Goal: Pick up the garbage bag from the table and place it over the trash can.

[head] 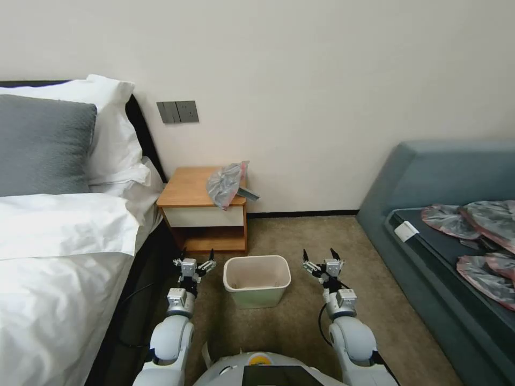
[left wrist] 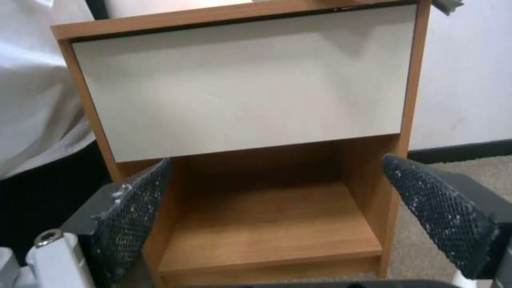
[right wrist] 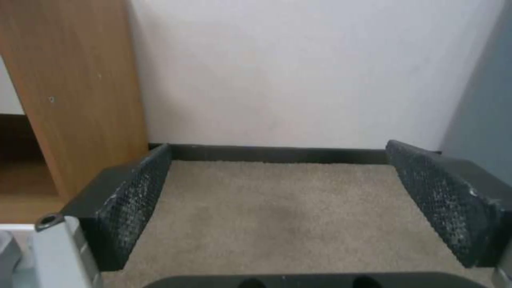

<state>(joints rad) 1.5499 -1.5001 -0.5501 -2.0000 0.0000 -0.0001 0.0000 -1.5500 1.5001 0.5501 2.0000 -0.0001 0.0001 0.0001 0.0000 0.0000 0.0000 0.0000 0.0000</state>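
1. At my far left is the bed (head: 59,257), with white sheets, a grey pillow (head: 43,145) and a white pillow (head: 115,134) against the wall.
2. Next to the bed stands the bench (head: 188,187), with its orange-brown top, white drawer front (head: 204,216) and a low open shelf underneath.
3. The garbage bag (head: 225,185) lies crumpled on the right end of the bench top, its pink-red rim running down its right side to the front edge. Something thin and grey pokes out past the bench edge beneath it; I cannot tell whether that belongs to the bag.
4. My left gripper (head: 193,265) hangs low over the carpet, in front of the bench shelf and just left of the trash can. Its fingers (left wrist: 133,216) are spread wide with nothing between them, and my left wrist view looks through them at the drawer front and shelf.
5. The trash can (head: 257,280) sits on the carpet (head: 300,236) between my two grippers, upright, with no bag over its rim.
6. My right gripper (head: 322,262) hangs just right of the trash can at about the same height. Its fingers (right wrist: 133,200) are also spread wide and hold nothing; past them I see carpet, the wall and the side of the bench.
7. At my far right is the grey-blue sofa (head: 429,177), with several flattened bags (head: 477,236) lying on its seat.
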